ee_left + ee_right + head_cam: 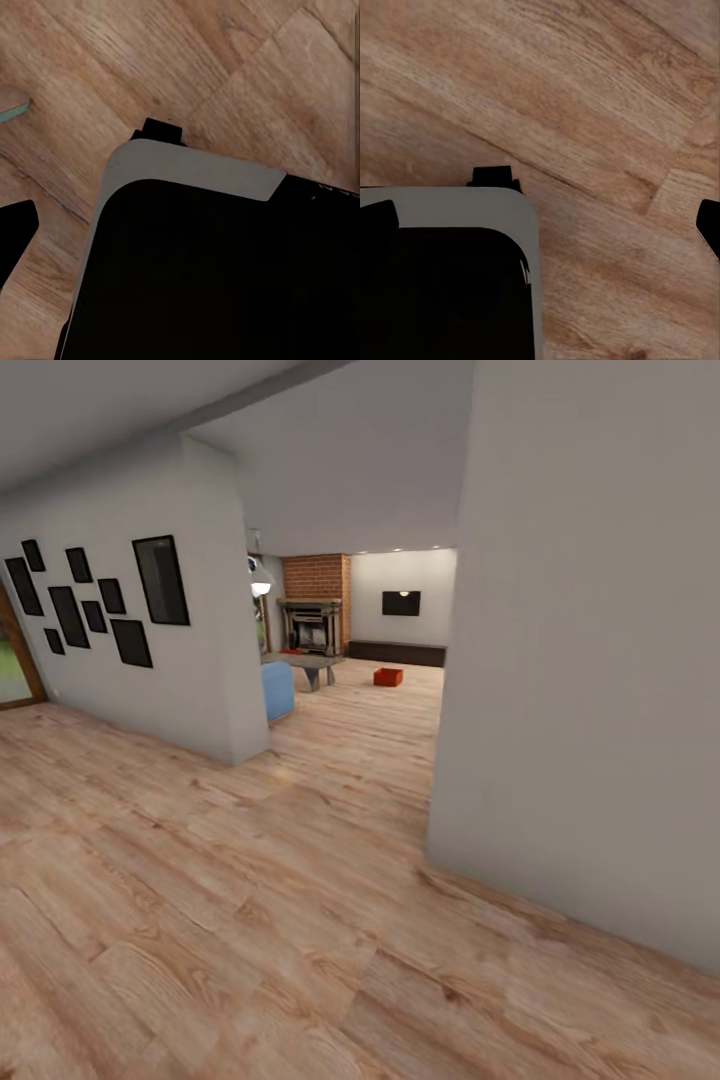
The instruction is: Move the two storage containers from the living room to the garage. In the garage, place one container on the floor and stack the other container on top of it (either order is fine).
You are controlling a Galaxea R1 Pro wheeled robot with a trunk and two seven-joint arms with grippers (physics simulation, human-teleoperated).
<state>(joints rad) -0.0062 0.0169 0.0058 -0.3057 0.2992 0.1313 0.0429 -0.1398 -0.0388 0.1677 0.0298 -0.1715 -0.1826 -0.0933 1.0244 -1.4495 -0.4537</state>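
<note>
One orange-red container (388, 677), light wood-plank floor (250, 920), distant brick fireplace (315, 603)

From the head we look level down a hallway toward the distant living room (350, 630). Both wrist cameras face straight down, close above the same wood-plank floor (607, 97) and our dark base (225, 277).

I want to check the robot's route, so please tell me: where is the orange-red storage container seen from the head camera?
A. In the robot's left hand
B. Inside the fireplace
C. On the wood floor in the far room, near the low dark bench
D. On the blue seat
C: the storage container sits on the wood floor of the far room, just before the low dark bench.
</note>
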